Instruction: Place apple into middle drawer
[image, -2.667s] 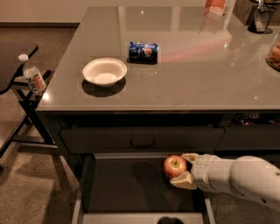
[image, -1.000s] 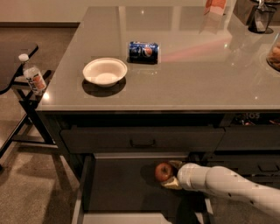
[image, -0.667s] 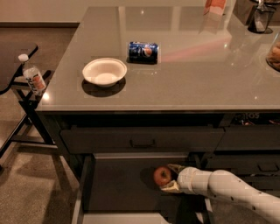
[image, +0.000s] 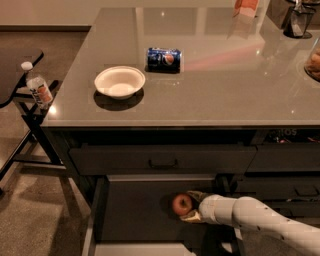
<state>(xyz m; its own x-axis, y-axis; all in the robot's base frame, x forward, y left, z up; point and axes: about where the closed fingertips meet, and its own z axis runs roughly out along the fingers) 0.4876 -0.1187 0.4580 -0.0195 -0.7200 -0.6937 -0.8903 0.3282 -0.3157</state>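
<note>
The apple (image: 182, 204) is small, round and red, and sits low inside the open middle drawer (image: 132, 212), at or just above its dark grey floor, right of centre. My gripper (image: 189, 206) reaches in from the right on a white arm. Its two pale fingers (image: 197, 195) are closed on the apple's right side, one above and one below. The drawer is pulled out below the counter, and its pale left edge (image: 90, 235) shows.
A white bowl (image: 119, 82) and a blue soda can (image: 164, 58) lying on its side are on the grey countertop (image: 225, 85). A closed upper drawer front with a bar handle (image: 163, 163) is just above the open drawer. A water bottle (image: 37, 87) stands on a rack at the left.
My gripper has carried the apple down and a little to the left, from above the drawer's right side to low in the drawer. Bowl and can have not moved.
</note>
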